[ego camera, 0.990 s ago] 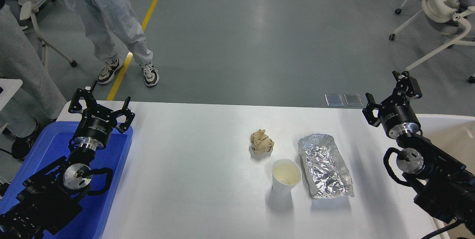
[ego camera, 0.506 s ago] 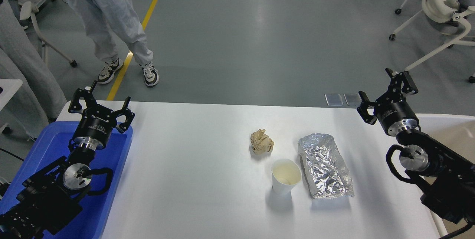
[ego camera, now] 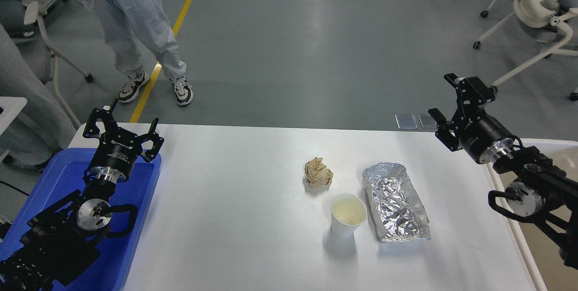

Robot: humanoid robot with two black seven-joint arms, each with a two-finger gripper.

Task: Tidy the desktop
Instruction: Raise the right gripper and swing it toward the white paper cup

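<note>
The white desktop (ego camera: 235, 191) fills the middle of the head view. On it lie a crumpled brown paper ball (ego camera: 318, 172), a white paper cup (ego camera: 347, 214) standing upright in front of it, and a crinkled foil wrapper (ego camera: 396, 200) to the cup's right. My left gripper (ego camera: 124, 124) is open and empty, over the far end of the blue tray at the desktop's left edge. My right gripper (ego camera: 449, 96) is open and empty, raised above the desktop's far right corner, well behind the foil wrapper.
A blue plastic tray (ego camera: 54, 178) lies under my left arm. A beige bin with a white rim (ego camera: 546, 155) stands at the right edge. A person (ego camera: 135, 24) stands beyond the far left corner. White chairs (ego camera: 537, 6) are at the far right.
My right gripper has risen and swung back and turned, its arm drawing toward the right edge. The left arm has not moved. The person behind shifted slightly.
</note>
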